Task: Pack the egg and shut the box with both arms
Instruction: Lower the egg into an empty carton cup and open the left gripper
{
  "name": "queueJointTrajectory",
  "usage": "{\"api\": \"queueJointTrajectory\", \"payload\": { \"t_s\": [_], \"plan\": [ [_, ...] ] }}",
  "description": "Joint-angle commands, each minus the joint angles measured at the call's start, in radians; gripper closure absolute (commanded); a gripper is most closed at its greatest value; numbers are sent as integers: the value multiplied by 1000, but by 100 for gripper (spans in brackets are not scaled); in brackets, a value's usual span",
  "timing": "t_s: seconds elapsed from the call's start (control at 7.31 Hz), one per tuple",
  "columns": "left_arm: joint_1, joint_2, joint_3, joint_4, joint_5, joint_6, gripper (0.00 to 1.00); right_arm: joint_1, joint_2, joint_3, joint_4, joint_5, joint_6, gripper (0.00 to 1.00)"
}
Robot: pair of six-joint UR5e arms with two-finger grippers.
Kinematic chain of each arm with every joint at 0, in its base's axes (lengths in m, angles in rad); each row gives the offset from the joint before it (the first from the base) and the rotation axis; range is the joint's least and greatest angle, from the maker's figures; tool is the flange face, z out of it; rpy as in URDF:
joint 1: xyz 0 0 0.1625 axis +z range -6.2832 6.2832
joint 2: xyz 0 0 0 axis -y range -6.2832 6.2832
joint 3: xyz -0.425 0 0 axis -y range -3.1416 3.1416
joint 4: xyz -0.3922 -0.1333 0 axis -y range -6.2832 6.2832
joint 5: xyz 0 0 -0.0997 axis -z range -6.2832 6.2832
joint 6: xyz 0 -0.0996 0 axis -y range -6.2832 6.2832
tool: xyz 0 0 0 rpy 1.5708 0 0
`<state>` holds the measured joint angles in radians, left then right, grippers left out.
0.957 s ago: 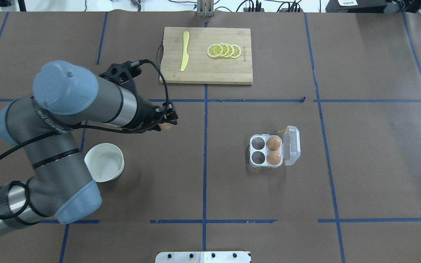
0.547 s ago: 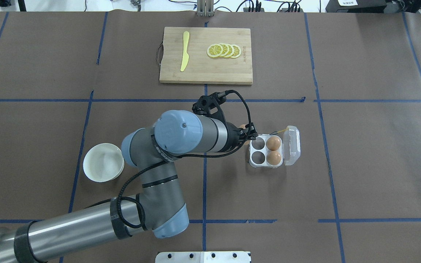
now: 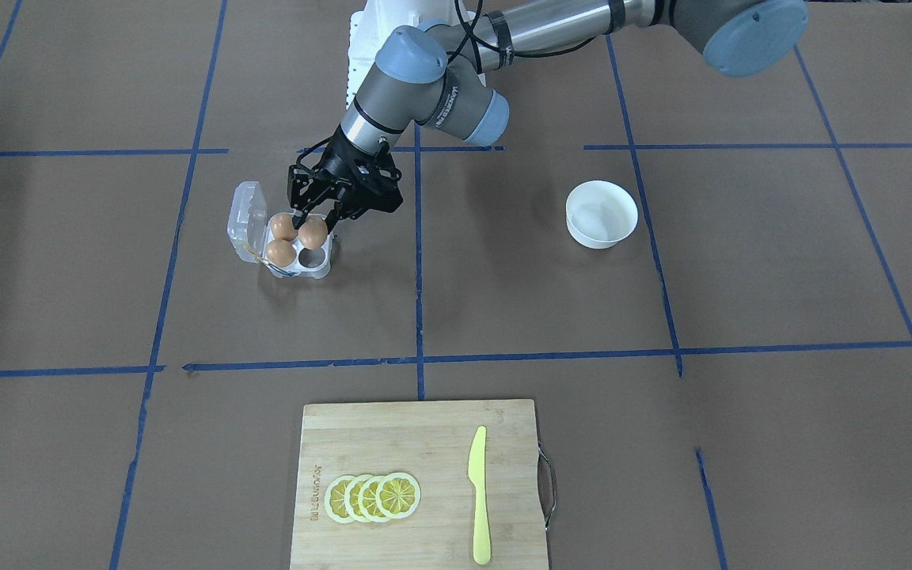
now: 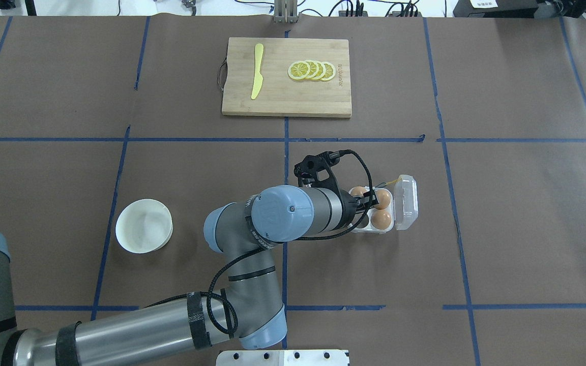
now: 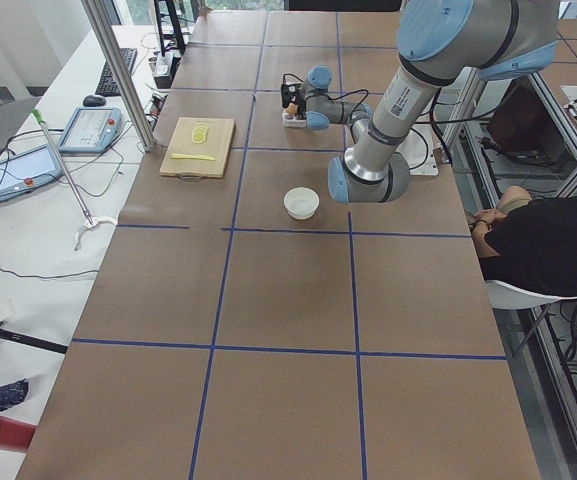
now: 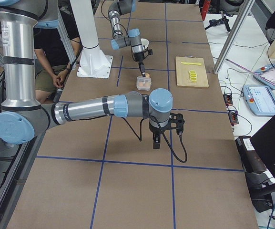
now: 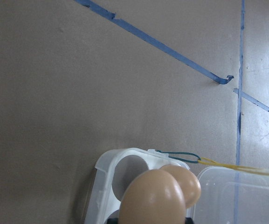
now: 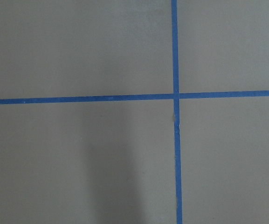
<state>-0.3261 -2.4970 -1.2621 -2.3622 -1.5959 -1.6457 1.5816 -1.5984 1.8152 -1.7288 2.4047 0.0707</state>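
The left gripper (image 3: 314, 223) hangs just above the open clear plastic egg carton (image 3: 314, 269), on the brown table cover (image 3: 503, 301). Its two black fingers are clamped around a brown egg (image 3: 313, 235). The held egg sits over the carton's empty side, above the empty cell nearer the cutting board. Two other eggs (image 3: 280, 252) fill the cells beside the lid (image 3: 241, 212), which is folded open.

The right gripper (image 6: 156, 141) points down at the table, well apart from the carton. Its fingers are wide open.

A white bowl (image 3: 600, 237) stands apart from the carton. A wooden cutting board (image 3: 424, 443) holds lemon slices (image 3: 373, 497) and a yellow knife (image 3: 478, 495).
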Motion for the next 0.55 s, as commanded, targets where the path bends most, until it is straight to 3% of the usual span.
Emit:
{"api": "queueJointTrajectory", "payload": {
  "t_s": [0.0,0.14,0.41],
  "plan": [
    [-4,-3,-8,-3,-5,26,0,0,1,6,0,4,3,0],
    [-13,-2,-32,1,-12,46,0,0,3,9,0,11,3,0],
    [-83,52,-135,94,-204,96,0,-44,15,15,58,20,44,1]
  ]
}}
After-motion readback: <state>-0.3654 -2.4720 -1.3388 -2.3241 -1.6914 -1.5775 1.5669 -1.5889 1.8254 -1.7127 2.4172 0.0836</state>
